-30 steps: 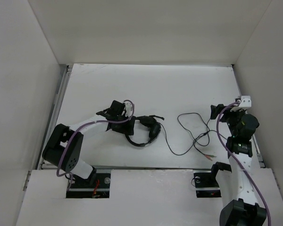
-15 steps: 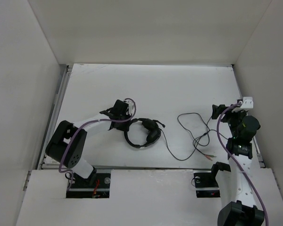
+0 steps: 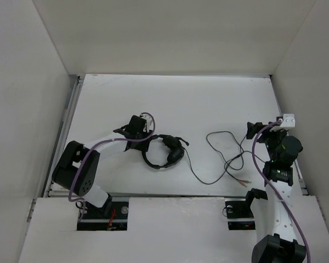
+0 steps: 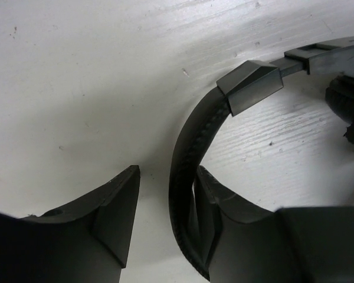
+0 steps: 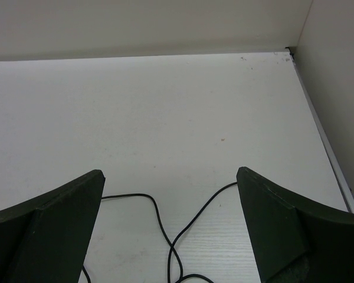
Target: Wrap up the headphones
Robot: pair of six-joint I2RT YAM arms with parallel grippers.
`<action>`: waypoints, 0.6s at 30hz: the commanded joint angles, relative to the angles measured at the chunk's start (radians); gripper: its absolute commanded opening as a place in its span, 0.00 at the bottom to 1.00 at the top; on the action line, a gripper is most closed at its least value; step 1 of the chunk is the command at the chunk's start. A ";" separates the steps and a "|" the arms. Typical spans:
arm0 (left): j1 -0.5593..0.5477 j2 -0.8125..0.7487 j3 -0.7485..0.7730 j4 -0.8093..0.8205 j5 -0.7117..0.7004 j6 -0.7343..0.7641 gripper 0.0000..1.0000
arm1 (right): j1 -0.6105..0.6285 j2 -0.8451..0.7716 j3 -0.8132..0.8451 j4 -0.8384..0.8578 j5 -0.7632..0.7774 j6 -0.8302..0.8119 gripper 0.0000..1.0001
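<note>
The black headphones (image 3: 163,153) lie flat left of the table's middle, with their earcups (image 3: 174,149) on the right side. Their thin black cable (image 3: 219,159) runs right in loose loops and ends in small coloured plugs (image 3: 242,182). My left gripper (image 3: 145,144) stands open around the headband (image 4: 186,159). The band rests against the right finger (image 4: 224,206), and there is a gap to the left finger (image 4: 115,206). My right gripper (image 3: 255,130) is wide open and empty, hovering over the cable loops (image 5: 165,236).
White walls close in the table on the left, back and right. A metal rail (image 3: 289,131) runs along the right edge beside the right arm. Purple arm cables (image 3: 107,145) trail along both arms.
The headphones have shifted a little to the left and turned, along with the left gripper at the band. The right arm has barely moved.
</note>
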 commanded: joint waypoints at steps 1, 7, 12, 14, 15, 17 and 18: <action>0.007 -0.015 -0.061 -0.066 -0.020 0.008 0.40 | -0.011 -0.012 0.005 0.053 -0.014 0.016 1.00; -0.019 0.019 -0.069 -0.035 -0.007 0.025 0.33 | -0.020 -0.020 0.008 0.048 -0.014 0.019 1.00; -0.049 0.083 -0.039 -0.009 0.020 0.060 0.10 | -0.025 -0.037 0.005 0.042 -0.014 0.012 1.00; -0.053 0.109 -0.015 -0.007 0.077 0.076 0.01 | -0.020 -0.041 0.006 0.042 -0.014 0.004 1.00; -0.053 0.111 -0.009 -0.009 0.091 0.079 0.00 | -0.019 -0.041 0.010 0.040 -0.014 0.001 1.00; -0.060 0.108 0.017 -0.020 0.115 0.091 0.00 | -0.019 -0.038 0.023 0.027 -0.014 -0.019 1.00; -0.066 0.096 0.027 -0.027 0.115 0.094 0.00 | -0.008 -0.032 0.037 0.010 -0.016 -0.036 1.00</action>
